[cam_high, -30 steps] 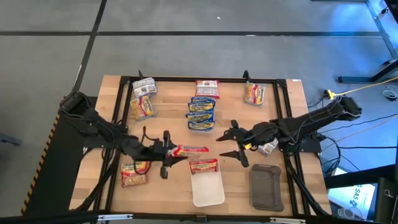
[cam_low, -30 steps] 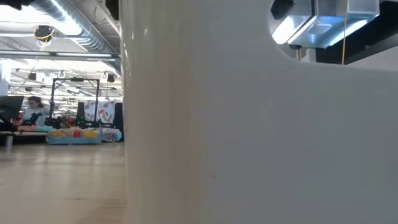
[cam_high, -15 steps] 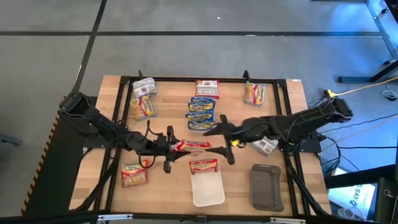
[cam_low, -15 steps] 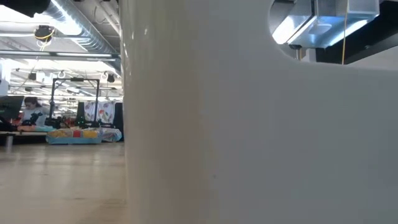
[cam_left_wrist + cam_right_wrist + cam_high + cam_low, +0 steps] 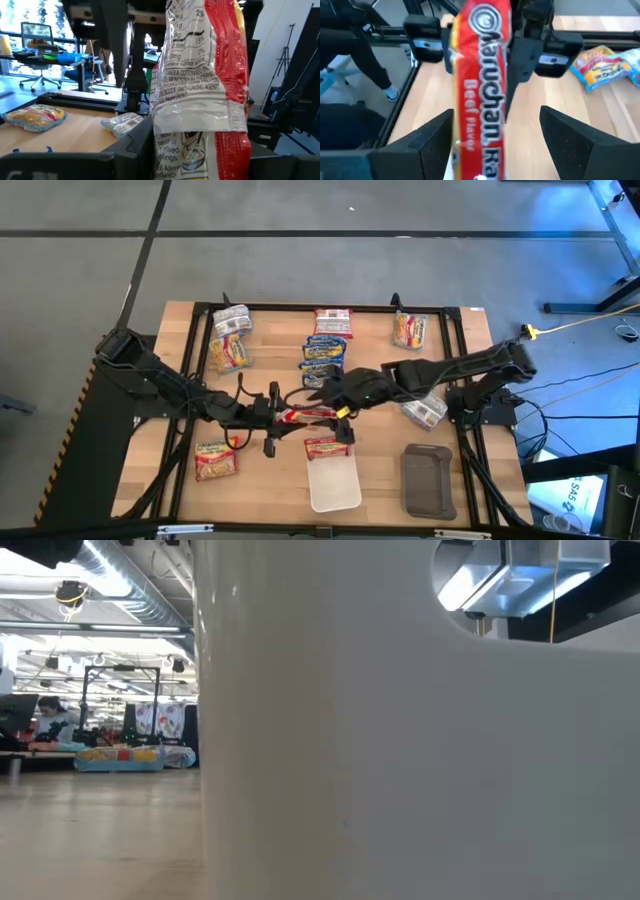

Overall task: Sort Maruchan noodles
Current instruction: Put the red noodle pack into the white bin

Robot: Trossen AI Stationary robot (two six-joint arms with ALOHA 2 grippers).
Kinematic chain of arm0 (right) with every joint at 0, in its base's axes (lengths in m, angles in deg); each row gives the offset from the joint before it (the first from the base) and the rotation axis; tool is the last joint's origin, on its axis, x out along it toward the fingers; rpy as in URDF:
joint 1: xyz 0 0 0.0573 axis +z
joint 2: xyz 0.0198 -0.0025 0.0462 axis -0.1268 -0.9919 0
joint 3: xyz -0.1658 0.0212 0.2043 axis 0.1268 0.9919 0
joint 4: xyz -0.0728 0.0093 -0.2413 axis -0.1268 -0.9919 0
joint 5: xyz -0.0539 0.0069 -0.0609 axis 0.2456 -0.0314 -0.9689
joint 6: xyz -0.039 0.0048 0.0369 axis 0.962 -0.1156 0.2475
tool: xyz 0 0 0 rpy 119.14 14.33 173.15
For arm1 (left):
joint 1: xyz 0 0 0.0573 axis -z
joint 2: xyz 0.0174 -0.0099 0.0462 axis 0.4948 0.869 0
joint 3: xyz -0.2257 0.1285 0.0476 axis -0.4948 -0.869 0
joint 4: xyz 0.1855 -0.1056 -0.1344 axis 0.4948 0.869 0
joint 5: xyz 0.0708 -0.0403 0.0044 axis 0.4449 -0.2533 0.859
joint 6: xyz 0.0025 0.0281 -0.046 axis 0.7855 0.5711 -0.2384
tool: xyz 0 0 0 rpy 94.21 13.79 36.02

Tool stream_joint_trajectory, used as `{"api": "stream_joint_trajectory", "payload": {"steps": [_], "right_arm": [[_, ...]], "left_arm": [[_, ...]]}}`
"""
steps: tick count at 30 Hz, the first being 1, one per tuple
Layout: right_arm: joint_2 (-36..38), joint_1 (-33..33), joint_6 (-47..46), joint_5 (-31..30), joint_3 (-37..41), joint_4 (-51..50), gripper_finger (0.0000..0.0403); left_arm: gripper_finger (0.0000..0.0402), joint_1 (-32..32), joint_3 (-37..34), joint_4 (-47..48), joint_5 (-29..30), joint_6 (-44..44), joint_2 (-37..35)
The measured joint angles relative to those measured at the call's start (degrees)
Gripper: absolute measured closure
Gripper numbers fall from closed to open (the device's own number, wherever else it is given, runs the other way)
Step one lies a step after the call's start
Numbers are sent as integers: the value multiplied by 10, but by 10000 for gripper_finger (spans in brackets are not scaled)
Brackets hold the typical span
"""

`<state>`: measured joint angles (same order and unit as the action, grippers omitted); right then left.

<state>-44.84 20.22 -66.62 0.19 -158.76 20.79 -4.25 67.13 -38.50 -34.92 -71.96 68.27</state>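
A white tray wall [image 5: 420,760] blocks most of the room behind.

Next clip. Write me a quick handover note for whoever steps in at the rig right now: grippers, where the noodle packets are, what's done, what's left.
Left gripper: shut on a red packet, held above mid-table.
Right gripper: open, fingers on either side of that packet, not closed.
Other packets: blue stack and one red at the far middle, others at the left, right and near edge.
White tray: one red packet in the far end; grey tray: nothing in it.
Left: complete the handover, sort the rest.
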Motion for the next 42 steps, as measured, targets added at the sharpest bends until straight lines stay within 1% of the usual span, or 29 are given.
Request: {"api": "stream_joint_trajectory", "payload": {"steps": [6, 8, 10, 17, 20, 23, 26, 29, 33, 36, 39, 42], "right_arm": [[-13, -2, 0, 5, -6, 15, 136], [-14, -3, -3, 5, -4, 9, 148], [-12, -4, -1, 8, -6, 21, 173], [-12, -3, 1, 8, -6, 16, 293], [-12, -3, 17, 4, -6, 12, 330], [-10, -2, 31, 6, -4, 12, 333], [-3, -2, 31, 7, -4, 12, 333], [11, -2, 25, 7, -4, -16, 326], [34, 5, -14, 28, -5, -75, 327], [34, 26, -33, 55, -5, -116, 331], [21, 55, -49, 59, -6, -125, 326], [-2, 81, -60, 59, -5, -141, 323]], "left_arm": [[275, -2, 0, 1, -3, 0, 0], [275, -2, 0, -2, -7, 0, 0], [275, -2, 0, -2, -8, 0, 0], [273, -2, 0, -4, -3, -3, 0], [263, -2, 0, 4, 7, -18, 0], [247, 6, 0, 17, 29, -18, -4], [231, 17, 0, 55, 48, -10, -39], [224, 30, 1, 140, 51, -29, -96], [222, 60, 1, 296, 50, -89, -155], [222, 79, 1, 371, 55, -157, -166], [222, 88, 1, 405, 60, -188, -166], [222, 91, 1, 417, 63, -204, -160]]}}
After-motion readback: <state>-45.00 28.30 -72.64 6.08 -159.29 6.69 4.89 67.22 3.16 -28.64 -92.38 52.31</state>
